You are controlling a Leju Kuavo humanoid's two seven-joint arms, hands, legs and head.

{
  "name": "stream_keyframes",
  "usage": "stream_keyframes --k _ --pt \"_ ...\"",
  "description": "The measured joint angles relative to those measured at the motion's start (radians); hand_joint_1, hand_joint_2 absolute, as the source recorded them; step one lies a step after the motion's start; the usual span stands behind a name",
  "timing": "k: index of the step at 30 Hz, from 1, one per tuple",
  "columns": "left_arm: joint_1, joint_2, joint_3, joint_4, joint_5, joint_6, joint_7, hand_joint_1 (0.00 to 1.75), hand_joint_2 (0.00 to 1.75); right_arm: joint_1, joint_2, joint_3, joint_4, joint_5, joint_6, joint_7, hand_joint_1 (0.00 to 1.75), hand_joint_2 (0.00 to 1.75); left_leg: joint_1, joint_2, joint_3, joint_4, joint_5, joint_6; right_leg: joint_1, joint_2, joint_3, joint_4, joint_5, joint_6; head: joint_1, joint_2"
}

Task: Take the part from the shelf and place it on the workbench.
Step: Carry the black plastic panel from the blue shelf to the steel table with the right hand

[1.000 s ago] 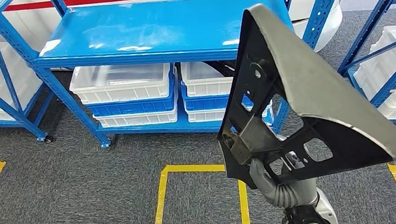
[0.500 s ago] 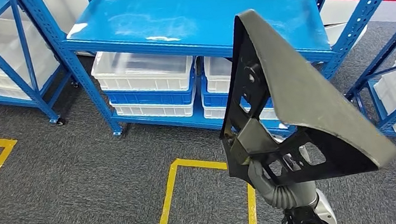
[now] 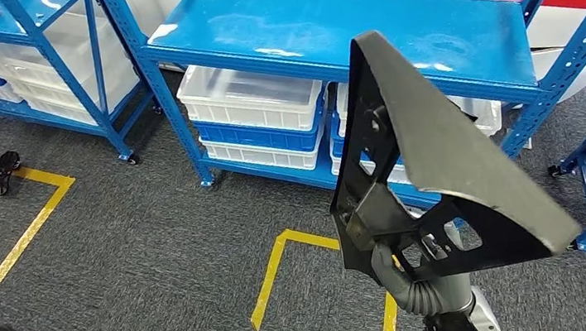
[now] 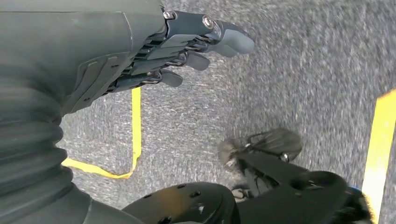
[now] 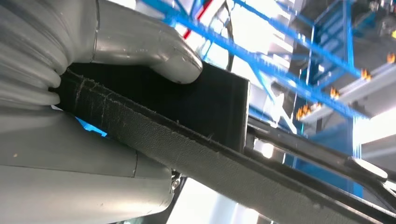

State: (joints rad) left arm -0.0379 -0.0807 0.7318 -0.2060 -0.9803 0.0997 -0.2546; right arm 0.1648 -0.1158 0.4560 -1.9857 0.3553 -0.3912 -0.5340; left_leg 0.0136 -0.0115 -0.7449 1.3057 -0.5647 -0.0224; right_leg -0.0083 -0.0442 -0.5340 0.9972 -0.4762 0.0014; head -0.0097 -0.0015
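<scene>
Task stage: part (image 3: 438, 149) is off the shelf (image 3: 357, 29) and carried in the air; placing is still to do.
Part: large dark triangular panel, grey outer face, black ribbed frame with cut-outs; held upright in front of the robot, above the grey carpet (image 3: 158, 256).
Right hand: right hand (image 3: 398, 274) grips the part at its lower edge; in the right wrist view the grey thumb (image 5: 154, 51) presses on the black plate, grasp looks firm.
Left hand: left hand (image 4: 187, 46) hangs over the floor, fingers (image 4: 205, 60) loosely extended and apart, holding nothing.
Shelf: blue rack, top board bare where seen; white and blue crates (image 3: 255, 116) stacked on the lower level.
Floor: yellow tape squares (image 3: 288, 299) on the carpet.
Desk: no desk can be made out, so judged that the robot has to reach it before release.
Done: pick-up.
Left: carry, set down, let go.
Writing: no brand, label or text readable on the part, crates or shelf.
Risk: big panel, single low grip; may tip or swing.
</scene>
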Motion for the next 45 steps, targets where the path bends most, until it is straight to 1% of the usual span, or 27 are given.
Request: stream_keyframes --k 1,2,4,6,7,9,11,13,15,16,17,19,20,22,24,26,28,30,31,33,35,37,39,40,42,44,45 --pt "0.001 0.000 0.000 0.000 -0.003 0.006 -0.005 0.00 1.75 0.011 -0.001 -0.003 -0.002 0.000 -0.002 -0.004 1.66 1.75 0.004 0.005 0.001 0.006 0.005 -0.004 0.000 -0.013 0.000 0.000 0.000 0.000 -0.001 0.000" --pt "0.002 0.000 0.000 0.000 -0.005 0.012 -0.011 0.00 1.75 0.022 -0.001 -0.006 -0.004 0.000 -0.005 -0.007 1.66 1.75 0.008 0.013 0.022 -0.027 0.026 -0.008 0.000 -0.026 0.002 0.001 -0.001 0.001 -0.001 0.000" --pt "0.002 0.000 0.000 0.000 -0.012 0.021 -0.022 0.00 1.75 0.040 -0.003 -0.015 -0.011 0.000 -0.012 -0.012 1.66 1.75 0.012 0.053 0.099 -0.160 0.081 -0.014 0.001 -0.047 0.005 0.004 -0.007 0.007 -0.002 0.000" --pt "-0.001 -0.001 -0.001 0.000 -0.024 0.028 -0.029 0.00 1.75 0.056 -0.004 -0.027 -0.018 -0.004 -0.019 -0.015 1.66 1.75 0.007 0.083 0.145 -0.248 0.104 -0.008 0.008 -0.066 0.007 0.009 -0.014 0.018 0.000 0.000" --pt "-0.001 -0.001 -0.001 0.000 -0.031 0.032 -0.030 0.00 1.75 0.063 -0.005 -0.032 -0.022 -0.007 -0.023 -0.016 1.66 1.75 0.002 0.083 0.147 -0.259 0.103 -0.001 0.010 -0.076 0.007 0.009 -0.015 0.023 0.002 0.000" --pt "0.001 0.001 -0.002 0.000 -0.041 0.037 -0.030 0.00 1.75 0.076 -0.006 -0.041 -0.027 -0.014 -0.028 -0.018 1.66 1.75 -0.001 0.056 0.140 -0.263 0.109 0.017 0.008 -0.091 0.007 0.010 -0.017 0.033 0.004 0.000" --pt "0.002 0.002 -0.004 0.000 -0.045 0.040 -0.031 0.00 1.75 0.086 -0.007 -0.050 -0.032 -0.019 -0.031 -0.019 1.66 1.75 0.000 0.032 0.138 -0.269 0.117 0.034 0.003 -0.054 -0.011 0.047 -0.042 0.037 0.006 0.000" --pt "0.000 0.004 -0.005 0.000 -0.046 0.042 -0.031 0.00 1.75 0.097 -0.010 -0.057 -0.036 -0.021 -0.032 -0.020 1.66 1.75 0.001 0.006 0.132 -0.271 0.123 0.046 -0.001 0.010 -0.065 0.163 -0.097 0.030 0.011 0.000" --pt "-0.002 0.004 -0.006 0.000 -0.052 0.047 -0.029 0.00 1.75 0.106 -0.011 -0.063 -0.037 -0.022 -0.034 -0.020 1.66 1.75 0.000 -0.024 0.125 -0.271 0.128 0.052 -0.002 0.037 -0.126 0.286 -0.139 0.027 0.012 0.000" --pt "-0.001 0.004 -0.007 0.000 -0.055 0.051 -0.025 0.00 1.75 0.110 -0.011 -0.066 -0.037 -0.023 -0.036 -0.020 1.66 1.75 0.000 -0.040 0.123 -0.270 0.130 0.052 -0.004 0.040 -0.136 0.303 -0.140 0.032 0.012 0.000" --pt "0.000 0.004 -0.008 0.000 -0.058 0.054 -0.020 0.00 1.75 0.113 -0.012 -0.070 -0.037 -0.024 -0.038 -0.020 1.66 1.75 0.000 -0.056 0.122 -0.270 0.133 0.051 -0.006 0.044 -0.125 0.277 -0.124 0.040 0.012 0.000" --pt "0.002 0.004 -0.008 0.000 -0.058 0.054 -0.011 0.00 1.75 0.118 -0.013 -0.076 -0.039 -0.025 -0.044 -0.021 1.66 1.75 0.001 -0.086 0.120 -0.270 0.138 0.044 -0.015 0.072 -0.058 0.142 -0.072 0.058 0.013 0.000" --pt "0.003 0.004 -0.008 0.000 -0.055 0.054 -0.008 0.00 1.75 0.122 -0.013 -0.078 -0.042 -0.025 -0.047 -0.023 1.66 1.75 0.000 -0.100 0.119 -0.269 0.140 0.039 -0.018 0.088 -0.029 0.081 -0.051 0.060 0.013 0.000" --pt "0.003 0.005 -0.007 0.000 -0.045 0.044 -0.003 0.00 1.75 0.130 -0.013 -0.081 -0.048 -0.026 -0.053 -0.026 1.66 1.75 -0.003 -0.121 0.113 -0.270 0.146 0.027 -0.018 0.106 -0.003 0.023 -0.033 0.052 0.012 0.000" --pt "0.008 0.008 -0.001 0.001 -0.025 0.019 0.005 0.00 1.75 0.136 -0.014 -0.084 -0.051 -0.027 -0.056 -0.029 1.66 1.75 0.000 -0.134 0.108 -0.275 0.153 0.014 -0.014 0.086 0.000 0.022 -0.025 0.035 0.012 0.000" --pt "0.013 0.011 0.011 0.002 -0.001 -0.014 0.015 0.00 1.75 0.139 -0.015 -0.087 -0.055 -0.027 -0.059 -0.031 1.66 1.75 0.000 -0.096 0.095 -0.250 0.136 0.007 -0.015 0.065 0.004 0.019 -0.018 0.021 0.009 0.000" --pt "0.012 0.012 0.024 0.002 0.017 -0.040 0.023 0.00 1.75 0.146 -0.015 -0.090 -0.060 -0.027 -0.061 -0.033 1.66 1.75 -0.002 -0.027 0.052 -0.147 0.071 0.004 -0.013 0.039 0.003 0.018 -0.016 0.012 0.003 0.000" --pt "0.010 0.012 0.035 0.003 0.025 -0.051 0.027 0.00 1.75 0.152 -0.015 -0.093 -0.062 -0.027 -0.062 -0.034 1.66 1.75 -0.001 0.002 -0.001 -0.019 0.009 0.001 -0.006 0.008 0.002 0.018 -0.017 0.008 0.000 0.000" --pt "0.011 0.013 0.039 0.003 0.028 -0.053 0.028 0.00 1.75 0.153 -0.015 -0.095 -0.062 -0.027 -0.063 -0.034 1.66 1.75 -0.001 0.006 -0.010 0.011 0.001 0.001 -0.004 -0.007 0.002 0.019 -0.018 0.007 0.000 0.000" --pt "0.012 0.014 0.048 0.003 0.038 -0.054 0.030 0.00 1.75 0.154 -0.015 -0.097 -0.062 -0.027 -0.064 -0.034 1.66 1.75 -0.002 0.015 0.030 -0.043 0.034 0.004 -0.002 -0.034 0.004 0.019 -0.020 0.006 -0.001 0.000" --pt "0.011 0.015 0.060 0.002 0.052 -0.052 0.033 0.00 1.75 0.156 -0.015 -0.098 -0.064 -0.027 -0.068 -0.034 1.66 1.75 -0.007 0.059 0.111 -0.179 0.082 0.010 0.004 -0.057 0.009 0.021 -0.024 0.008 -0.001 0.000" --pt "0.009 0.016 0.072 0.002 0.058 -0.050 0.035 0.00 1.75 0.160 -0.014 -0.100 -0.067 -0.028 -0.070 -0.034 1.66 1.75 -0.016 0.088 0.149 -0.254 0.098 0.021 0.011 -0.078 0.011 0.022 -0.028 0.013 0.001 0.000" --pt "0.010 0.017 0.078 0.002 0.054 -0.047 0.038 0.00 1.75 0.162 -0.014 -0.102 -0.071 -0.029 -0.071 -0.035 1.66 1.75 -0.022 0.067 0.144 -0.261 0.100 0.033 0.012 -0.099 0.013 0.020 -0.029 0.021 0.003 0.000" --pt "0.011 0.016 0.080 0.002 0.051 -0.045 0.039 0.00 1.75 0.162 -0.014 -0.102 -0.072 -0.029 -0.071 -0.035 1.66 1.75 -0.021 0.054 0.143 -0.265 0.103 0.039 0.010 -0.094 0.011 0.024 -0.033 0.026 0.003 0.000" --pt "0.011 0.016 0.083 0.002 0.039 -0.041 0.040 0.00 1.75 0.163 -0.013 -0.103 -0.074 -0.031 -0.070 -0.036 1.66 1.75 -0.015 0.029 0.143 -0.272 0.112 0.053 0.007 -0.041 -0.015 0.077 -0.064 0.030 0.006 0.000" --pt "0.007 0.015 0.083 0.002 0.028 -0.038 0.034 0.00 1.75 0.166 -0.013 -0.104 -0.076 -0.033 -0.069 -0.036 1.66 1.75 -0.010 0.001 0.137 -0.274 0.118 0.062 0.004 0.020 -0.076 0.201 -0.119 0.025 0.011 0.000" --pt "0.006 0.016 0.083 0.002 0.025 -0.036 0.031 0.00 1.75 0.167 -0.013 -0.104 -0.076 -0.035 -0.068 -0.036 1.66 1.75 -0.010 -0.014 0.134 -0.274 0.121 0.064 0.002 0.032 -0.107 0.263 -0.139 0.025 0.012 0.000"
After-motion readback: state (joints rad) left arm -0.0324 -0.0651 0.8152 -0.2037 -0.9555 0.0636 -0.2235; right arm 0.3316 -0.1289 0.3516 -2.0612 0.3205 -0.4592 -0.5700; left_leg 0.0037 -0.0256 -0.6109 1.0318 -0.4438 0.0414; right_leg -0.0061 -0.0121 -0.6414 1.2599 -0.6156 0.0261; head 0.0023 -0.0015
